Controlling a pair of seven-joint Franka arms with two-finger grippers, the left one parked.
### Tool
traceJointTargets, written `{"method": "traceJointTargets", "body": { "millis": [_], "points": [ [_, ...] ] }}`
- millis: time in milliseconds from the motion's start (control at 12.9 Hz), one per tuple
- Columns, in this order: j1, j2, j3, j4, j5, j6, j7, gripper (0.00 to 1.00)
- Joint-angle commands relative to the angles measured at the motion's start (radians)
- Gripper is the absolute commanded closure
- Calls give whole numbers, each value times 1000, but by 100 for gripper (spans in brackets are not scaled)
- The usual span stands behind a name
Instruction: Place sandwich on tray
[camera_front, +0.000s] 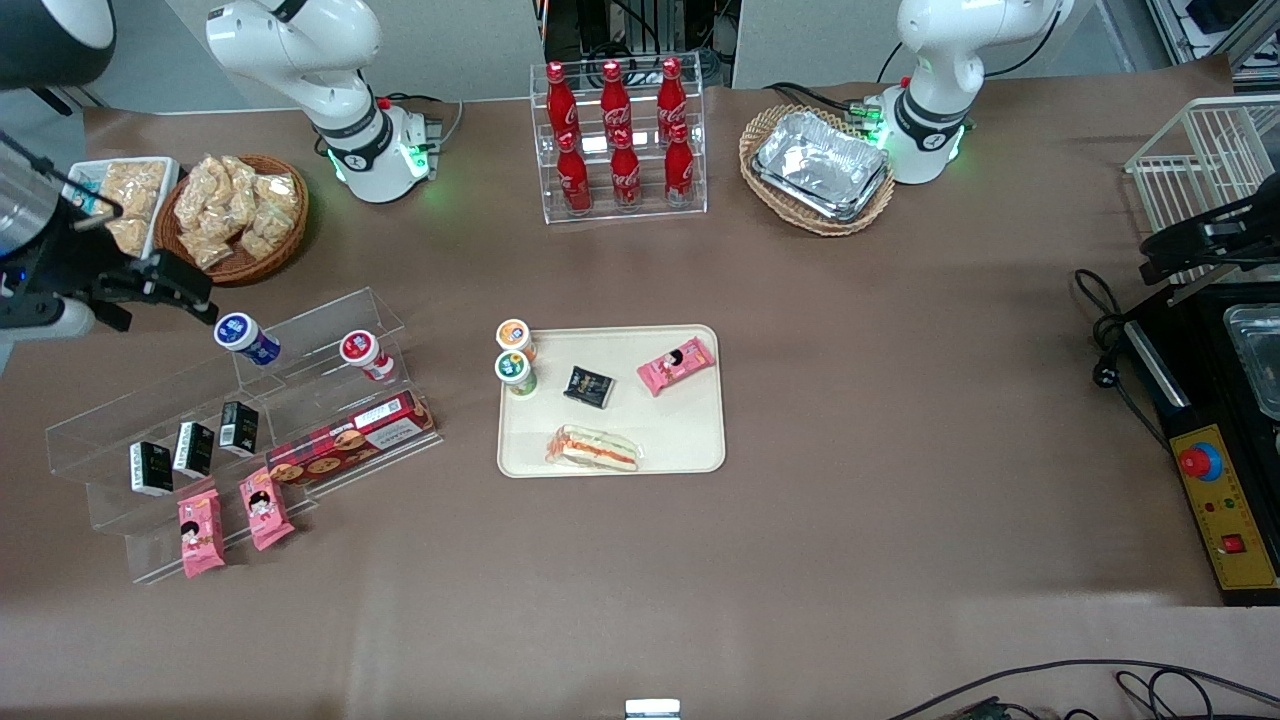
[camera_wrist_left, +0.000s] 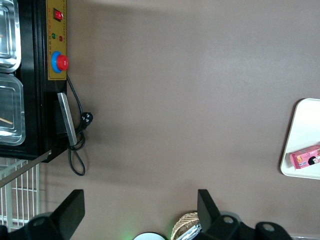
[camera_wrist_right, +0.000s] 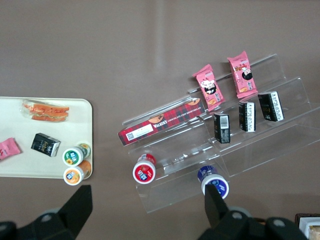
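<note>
The sandwich (camera_front: 592, 448), a clear-wrapped wedge with a red-orange filling, lies flat on the cream tray (camera_front: 680, 430), at the tray's edge nearest the front camera. It also shows in the right wrist view (camera_wrist_right: 46, 111), on the tray (camera_wrist_right: 15, 125). My gripper (camera_front: 185, 290) hangs open and empty, raised above the table at the working arm's end, over the upper step of the clear stand (camera_front: 300, 400) and well apart from the tray. In the right wrist view the gripper (camera_wrist_right: 147, 199) has its fingers (camera_wrist_right: 80, 202) spread wide with nothing between them.
The tray also holds two small cups (camera_front: 515, 355), a black carton (camera_front: 588, 386) and a pink packet (camera_front: 676, 365). The stand holds pink packets, black cartons, a biscuit box (camera_front: 350, 438) and two cups. A cola bottle rack (camera_front: 620, 140), a foil-tray basket (camera_front: 818, 168) and a snack basket (camera_front: 238, 212) stand farther from the camera.
</note>
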Motion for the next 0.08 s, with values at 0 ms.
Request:
{"method": "traceJointTargets", "body": {
  "millis": [0],
  "points": [
    [-44, -40, 20, -32, -3, -52, -5, 0]
  ]
}}
